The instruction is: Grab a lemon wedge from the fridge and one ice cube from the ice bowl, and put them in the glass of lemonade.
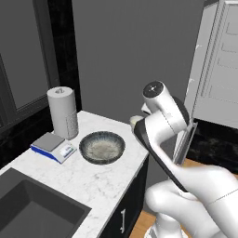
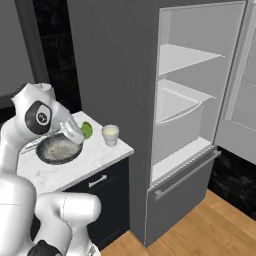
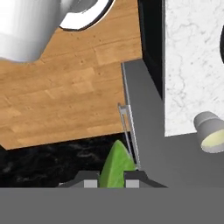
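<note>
Two items flank the ice bowl [image 1: 102,147] on the marble counter [image 1: 60,179] in the left base view: a paper-towel roll [image 1: 63,113] with a small scale [image 1: 53,147] before it on one side, and the glass of lemonade [image 1: 135,121] on the other, largely hidden behind the arm. The fridge [image 1: 218,65] stands to the right, door open.

Right base view: the gripper [image 2: 79,131] is above the counter between the ice bowl [image 2: 56,149] and the glass of lemonade [image 2: 110,135]. The lemon wedge [image 2: 87,130] shows green at its tip, clear of the counter. The fridge [image 2: 185,100] interior is exposed, shelves pale grey.

Hand view: the lemon wedge [image 3: 116,168] sits clamped between the two fingertips [image 3: 90,183], jaws closed against it. The glass of lemonade [image 3: 211,131] appears at the right edge, on the counter corner [image 3: 192,65]. Wooden floor [image 3: 65,96] lies below.
</note>
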